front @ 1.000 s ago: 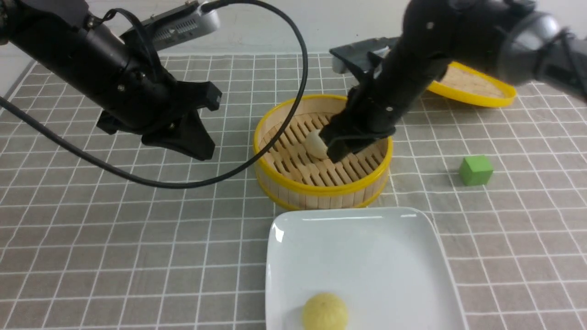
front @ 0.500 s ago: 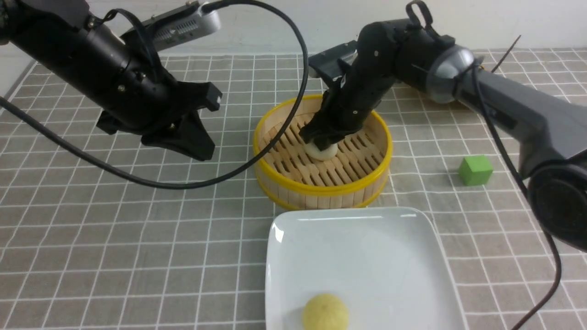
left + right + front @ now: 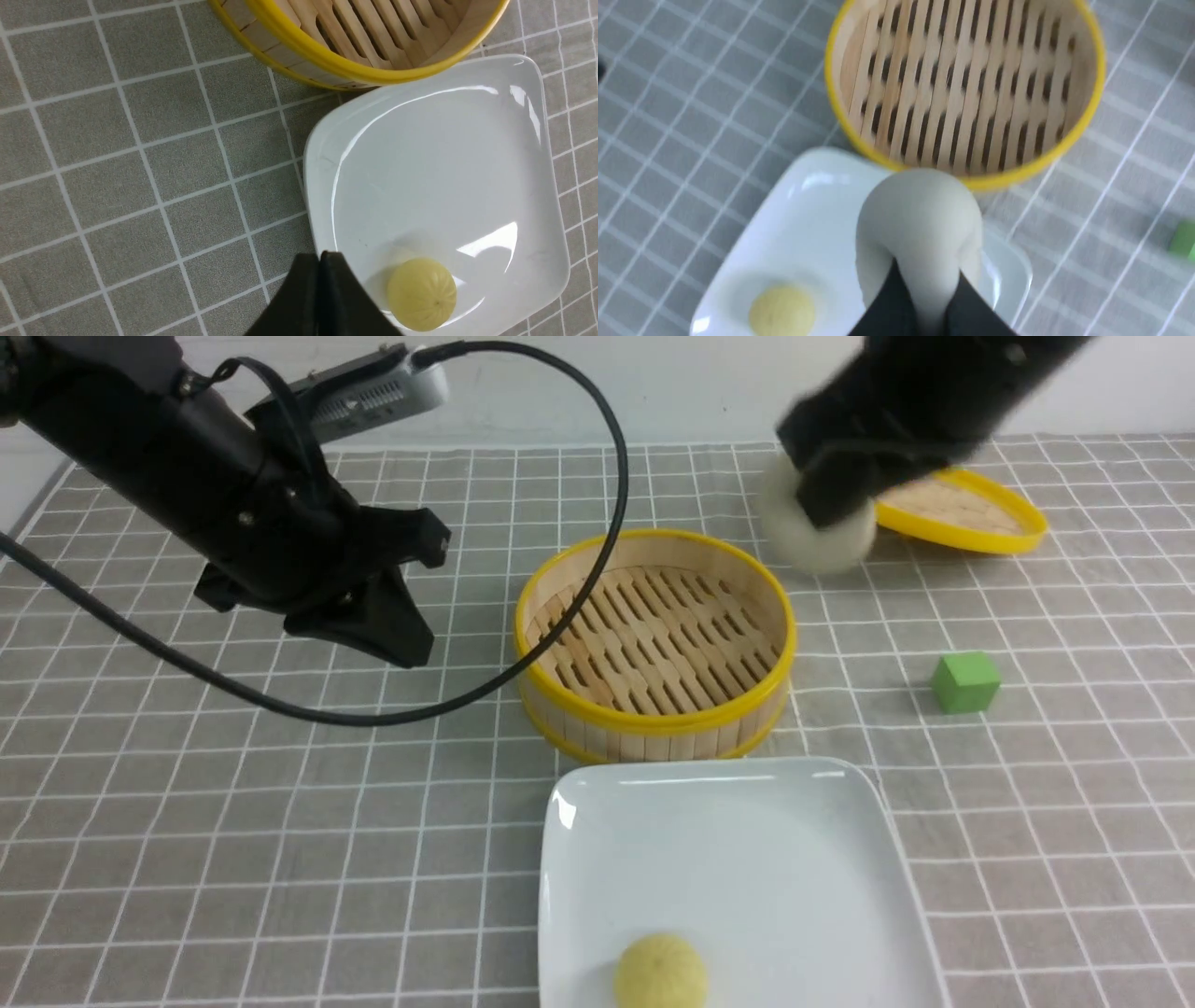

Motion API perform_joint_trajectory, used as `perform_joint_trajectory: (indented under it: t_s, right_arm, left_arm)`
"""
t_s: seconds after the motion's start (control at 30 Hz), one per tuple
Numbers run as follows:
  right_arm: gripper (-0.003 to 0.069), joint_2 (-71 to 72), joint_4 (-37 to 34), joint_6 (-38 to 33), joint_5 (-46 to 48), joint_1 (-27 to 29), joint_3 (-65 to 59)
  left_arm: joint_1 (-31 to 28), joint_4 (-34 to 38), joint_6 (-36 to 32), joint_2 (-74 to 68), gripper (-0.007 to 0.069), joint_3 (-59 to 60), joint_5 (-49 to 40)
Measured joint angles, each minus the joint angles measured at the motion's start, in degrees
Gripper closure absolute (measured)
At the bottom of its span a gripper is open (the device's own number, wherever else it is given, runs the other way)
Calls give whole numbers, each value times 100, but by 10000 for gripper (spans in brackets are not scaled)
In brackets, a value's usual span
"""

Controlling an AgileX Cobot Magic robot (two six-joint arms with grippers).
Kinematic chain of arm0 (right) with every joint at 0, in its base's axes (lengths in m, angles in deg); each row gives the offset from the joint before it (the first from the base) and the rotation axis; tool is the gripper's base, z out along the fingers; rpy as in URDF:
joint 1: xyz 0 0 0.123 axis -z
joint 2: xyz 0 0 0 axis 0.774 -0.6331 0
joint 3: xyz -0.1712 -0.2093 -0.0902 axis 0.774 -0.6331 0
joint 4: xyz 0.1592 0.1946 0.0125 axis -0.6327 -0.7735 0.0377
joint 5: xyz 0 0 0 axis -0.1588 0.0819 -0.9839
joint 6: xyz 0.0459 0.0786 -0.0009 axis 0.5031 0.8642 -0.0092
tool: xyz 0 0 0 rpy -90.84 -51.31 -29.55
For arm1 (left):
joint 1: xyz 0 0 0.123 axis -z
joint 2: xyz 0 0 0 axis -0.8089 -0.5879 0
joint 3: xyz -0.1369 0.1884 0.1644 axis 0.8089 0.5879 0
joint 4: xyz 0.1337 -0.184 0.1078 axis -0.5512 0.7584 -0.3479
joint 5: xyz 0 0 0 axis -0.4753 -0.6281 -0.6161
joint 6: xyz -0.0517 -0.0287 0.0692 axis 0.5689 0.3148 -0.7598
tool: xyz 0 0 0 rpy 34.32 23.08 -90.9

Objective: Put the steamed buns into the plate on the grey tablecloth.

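Now we recorded the white bun lifted out of the steamer, right gripper clamped on it, plate next.

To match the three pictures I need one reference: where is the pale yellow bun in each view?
Front view: pale yellow bun at the bottom edge, on the plate.
Left wrist view: on the plate, beside the left fingers.
Right wrist view: on the plate, beside the white bun.
Shared landmark: steamer.
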Motion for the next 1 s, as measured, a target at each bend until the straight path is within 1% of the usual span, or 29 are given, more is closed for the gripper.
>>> perform_joint_trajectory:
  t_s: [0.07,0.1,0.13,0.2,0.23,0.27,0.3,0.37,0.4,0.43,0.47,0.5,0.53,0.6,0.63,0.67,0.73,0.8,0.83,0.87,0.9,1.0]
  right_arm:
    - [632,389,-14,136,-79,-220,-1148]
    - [631,510,-31,234,-290,-331,-1708]
    - [626,567,-35,317,-553,-414,-2126]
    - [612,602,-42,488,-1405,-567,-3019]
    - [610,594,-37,502,-1497,-578,-3095]
    - [582,523,-32,575,-2199,-631,-3674]
    - [573,501,-32,582,-2361,-638,-3725]
    - [480,306,-25,594,-3251,-636,-4176]
    - [470,292,-25,594,-3297,-636,-4194]
    - [413,204,-25,605,-3562,-636,-4266]
    - [382,185,-25,605,-3610,-636,-4274]
    - [302,146,-25,605,-3711,-636,-4263]
    - [255,139,-25,605,-3712,-636,-4234]
    - [187,152,28,605,-3551,-636,-4107]
    - [161,201,148,600,-3336,-636,-3916]
    - [154,269,239,600,-3115,-636,-3778]
    - [166,433,513,600,-2697,-636,-3469]
    - [235,733,843,600,-2033,-636,-3034]
    - [235,764,873,600,-1970,-636,-2996]
    - [281,923,1019,600,-1660,-636,-2822]
    - [370,1164,1184,600,-1269,-636,-2626]
    - [551,1739,1406,605,-577,-636,-2457]
  left_arm:
    - [0,-4,0,0,606,0,5]
    - [0,-4,0,0,606,0,5]
    - [0,-6,0,0,606,0,11]
    - [0,-6,0,0,606,0,25]
    - [0,-6,0,0,606,0,25]
    - [0,-6,0,0,606,0,30]
    - [0,-6,0,0,606,0,30]
    - [0,-6,0,0,606,0,36]
    - [0,-6,0,0,606,0,36]
    - [0,-6,0,0,606,0,36]
    - [0,-6,0,0,606,0,49]
    - [0,-6,0,0,605,0,55]
    - [0,-6,0,0,604,0,62]
    - [0,-11,0,0,603,0,68]
    - [0,-11,0,0,602,0,68]
    - [0,-6,0,0,601,0,68]
    - [0,-6,0,0,599,0,68]
    - [0,-11,0,0,594,0,68]
    - [0,-11,0,0,594,0,68]
    - [0,-11,0,0,592,0,68]
    - [0,-5,0,0,591,0,68]
    - [0,-5,0,0,589,0,68]
